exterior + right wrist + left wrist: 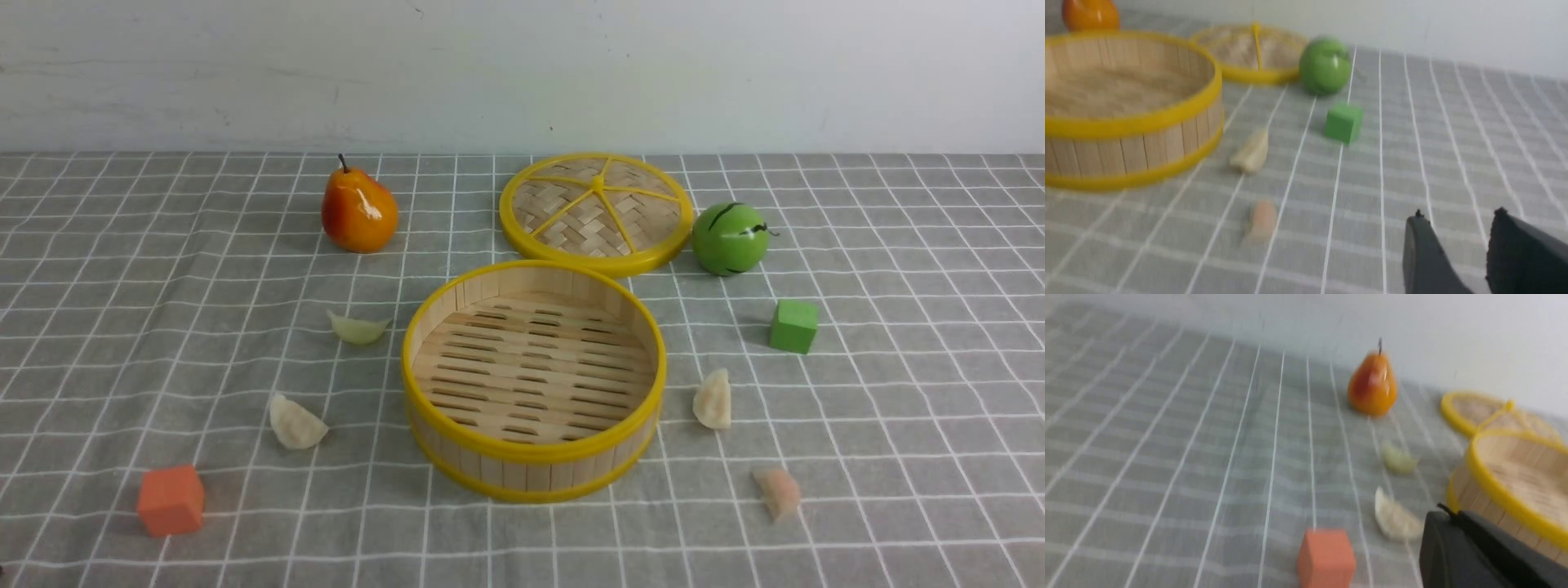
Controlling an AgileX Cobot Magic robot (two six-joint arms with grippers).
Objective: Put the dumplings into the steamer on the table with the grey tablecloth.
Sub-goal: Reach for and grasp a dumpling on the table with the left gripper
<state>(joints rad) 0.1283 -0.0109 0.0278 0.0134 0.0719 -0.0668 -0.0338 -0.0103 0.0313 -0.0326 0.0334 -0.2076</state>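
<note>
The round bamboo steamer [534, 457] with yellow rims stands empty in the middle of the grey tablecloth [122, 310]. Several dumplings lie around it: a greenish one [359, 328] and a whitish one [295, 423] on its left, a cream one [714, 400] and a pinkish one [778, 492] on its right. Neither arm shows in the front view. In the left wrist view my left gripper [1447, 516] is shut and empty, well apart from the whitish dumpling [1396, 517]. In the right wrist view my right gripper [1457, 218] is open and empty, apart from the pinkish dumpling [1262, 218].
The flat woven lid [596, 212] lies behind the steamer. A toy pear [357, 211] stands back left, a green ball-shaped fruit [729, 238] back right. A green cube [793, 326] sits right of the steamer, an orange cube [171, 500] front left.
</note>
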